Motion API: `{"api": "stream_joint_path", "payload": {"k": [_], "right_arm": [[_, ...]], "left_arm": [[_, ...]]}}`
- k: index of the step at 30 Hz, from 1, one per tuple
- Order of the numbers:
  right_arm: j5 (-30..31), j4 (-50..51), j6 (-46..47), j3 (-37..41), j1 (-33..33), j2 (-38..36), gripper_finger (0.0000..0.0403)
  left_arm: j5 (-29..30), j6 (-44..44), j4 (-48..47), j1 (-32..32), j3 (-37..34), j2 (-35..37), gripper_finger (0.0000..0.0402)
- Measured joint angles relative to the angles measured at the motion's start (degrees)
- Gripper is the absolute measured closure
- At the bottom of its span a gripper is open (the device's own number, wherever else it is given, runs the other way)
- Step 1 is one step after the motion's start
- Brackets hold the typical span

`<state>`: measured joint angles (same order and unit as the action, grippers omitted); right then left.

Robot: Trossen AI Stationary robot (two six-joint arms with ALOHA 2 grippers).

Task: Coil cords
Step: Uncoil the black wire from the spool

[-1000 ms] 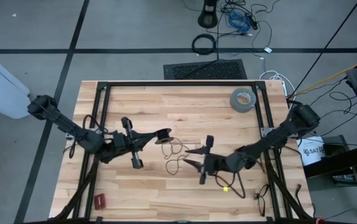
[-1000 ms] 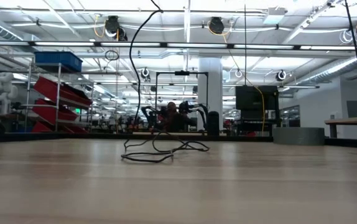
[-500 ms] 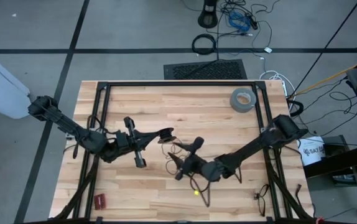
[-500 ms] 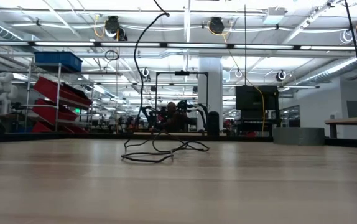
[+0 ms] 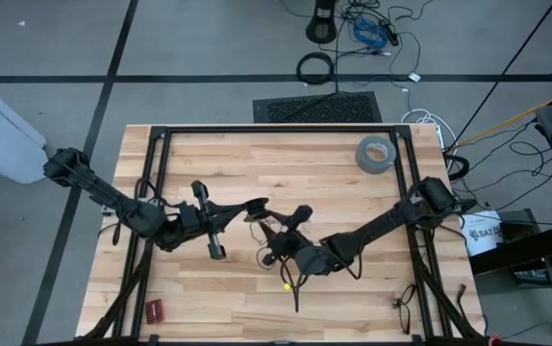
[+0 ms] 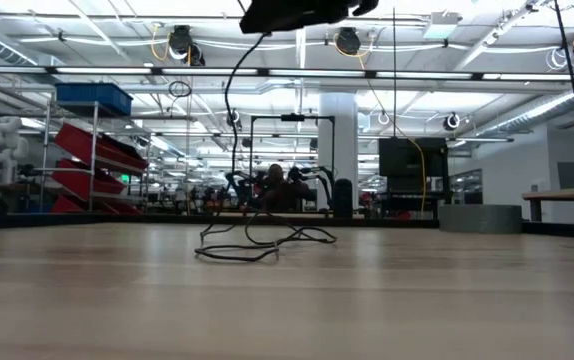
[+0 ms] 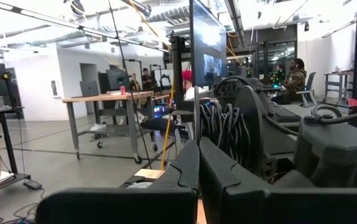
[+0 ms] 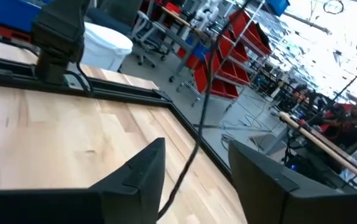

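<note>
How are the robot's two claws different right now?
The left gripper is pinched shut, while the right gripper is partly open. The left gripper seems to hold the spool of cord up off the table; the right gripper has the cord passing between its fingers without squeezing it. Both are dark, two-fingered, and near the table's middle.

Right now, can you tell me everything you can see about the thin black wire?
The wire is one long, very thin black strand. Some of it lies in loose, messy loops on the wooden table, not yet coiled. From that pile one part rises in a curve to a spool of the wire, which the left gripper holds above the table. The strand also passes between the fingers of the open right gripper, which is not squeezing it.
</note>
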<state>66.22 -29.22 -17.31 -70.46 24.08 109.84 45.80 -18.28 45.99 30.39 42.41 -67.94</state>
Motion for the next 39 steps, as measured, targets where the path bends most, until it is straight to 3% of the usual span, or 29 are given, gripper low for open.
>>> {"api": "stream_joint_path", "payload": {"k": [18,27,39], "right_arm": [[-0.33,1.74,1.68,0.02,-0.27,0.0,0.0335],[-3.52,1.95,1.87,0.04,-0.38,0.0,0.0397],[-3.65,2.07,1.39,0.04,-0.38,0.0,0.0392]], "left_arm": [[-0.64,0.02,-0.04,0.0,0.0,0.0,0.0401],[-0.63,0.04,-0.02,0.0,0.0,0.0,0.0401],[-0.63,0.04,-0.02,0.0,0.0,0.0,0.0401]]}}
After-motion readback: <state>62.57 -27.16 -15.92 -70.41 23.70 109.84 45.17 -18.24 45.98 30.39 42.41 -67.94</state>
